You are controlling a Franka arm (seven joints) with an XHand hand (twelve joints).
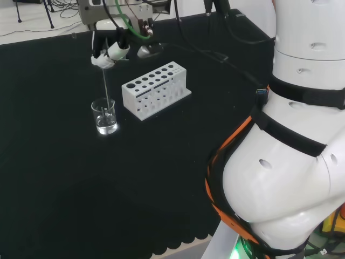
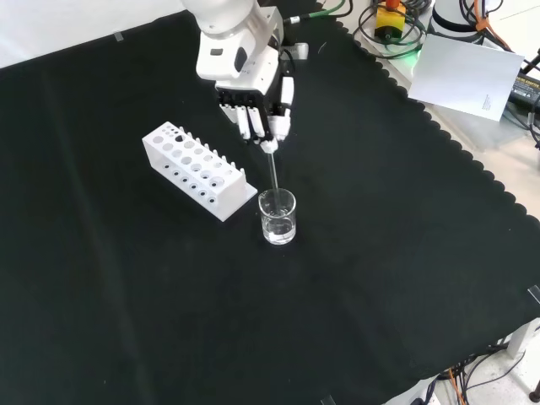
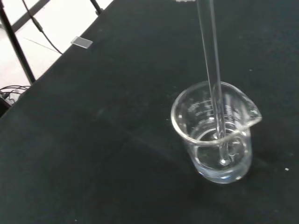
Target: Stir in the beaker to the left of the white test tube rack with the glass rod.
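A small clear glass beaker point(image 1: 104, 116) point(image 2: 278, 216) point(image 3: 215, 133) stands on the black cloth, left of the white test tube rack point(image 1: 155, 89) point(image 2: 197, 169) in the head view. The hand point(image 1: 110, 53) point(image 2: 257, 108) hangs above the beaker, its fingers curled round the top of a thin glass rod point(image 1: 106, 89) point(image 2: 273, 170) point(image 3: 212, 70). The rod runs almost straight down, and its lower end sits inside the beaker near the bottom. A little clear liquid lies in the beaker.
The arm's big white links point(image 1: 294, 135) take up the head view's right side. Cables run along the bench's far edge point(image 1: 199, 32). A sheet of paper point(image 2: 468, 72) lies off the cloth at the front view's top right.
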